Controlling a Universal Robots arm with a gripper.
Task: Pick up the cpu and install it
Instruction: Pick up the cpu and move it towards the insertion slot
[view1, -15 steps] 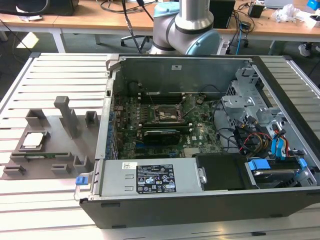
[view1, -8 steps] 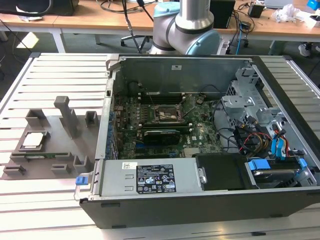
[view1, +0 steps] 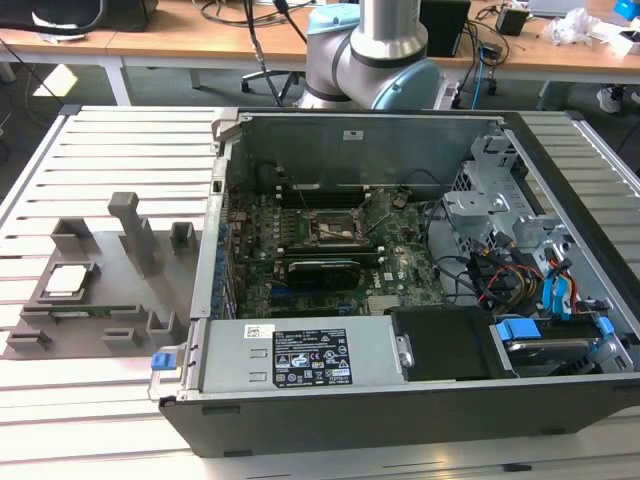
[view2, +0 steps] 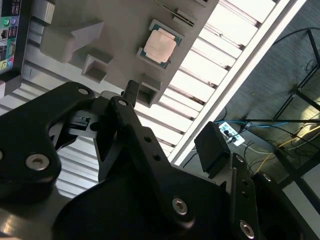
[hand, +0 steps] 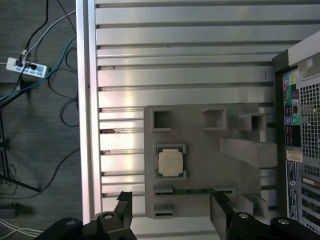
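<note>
The cpu (view1: 65, 280) is a small square chip with a silvery top. It lies flat in a recess of the grey fixture (view1: 110, 290) on the slatted table, at the exterior view's left of the open computer case. Both wrist views show the cpu (hand: 170, 163) (view2: 159, 46) on the fixture (hand: 200, 150) (view2: 115, 25). My gripper (hand: 172, 212) (view2: 172, 122) hangs well above the fixture, open, with its black fingers (hand: 220, 212) spread wide and nothing between them. Inside the case, the black-framed socket (view1: 335, 228) sits on the green motherboard.
The case lies open on the table, with a long black expansion card (view1: 322, 270) just in front of the socket. A power supply (view1: 300, 355) and drive cage (view1: 500, 220) fill its near and right parts. The fixture carries raised grey blocks (view1: 135, 230). A power strip (hand: 25, 67) lies on the floor.
</note>
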